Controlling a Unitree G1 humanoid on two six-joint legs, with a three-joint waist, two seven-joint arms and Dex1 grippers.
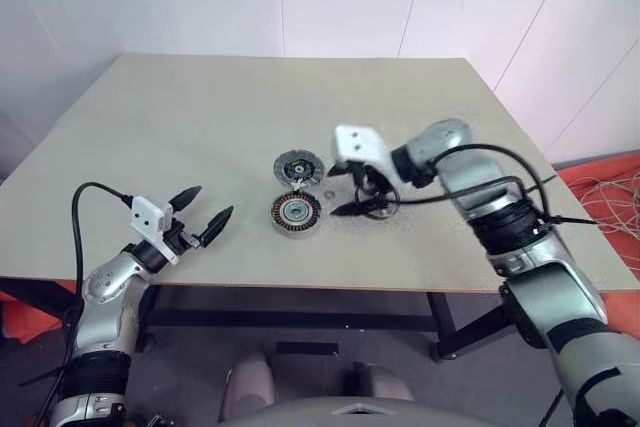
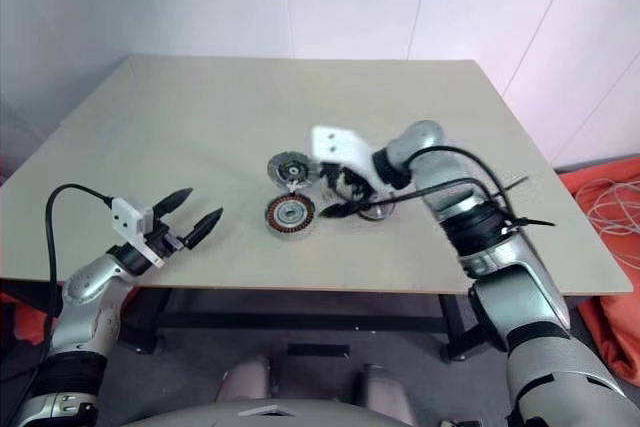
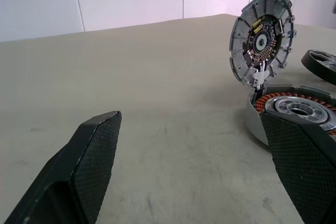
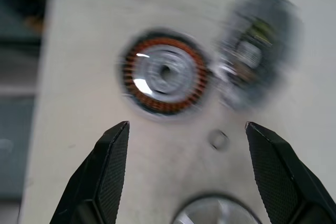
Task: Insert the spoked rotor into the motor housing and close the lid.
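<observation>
One spoked rotor (image 4: 215,212) lies flat on the table (image 1: 200,127), just beside the motor housing (image 1: 296,212) and directly under the right gripper (image 1: 362,197), fingers apart and empty. Well apart, the left gripper (image 1: 200,209) also gapes.

i count one motor housing (image 1: 296,212), one lid (image 1: 297,166), one spoked rotor (image 4: 216,214), one tiny loose ring (image 4: 218,139) on the table.
</observation>
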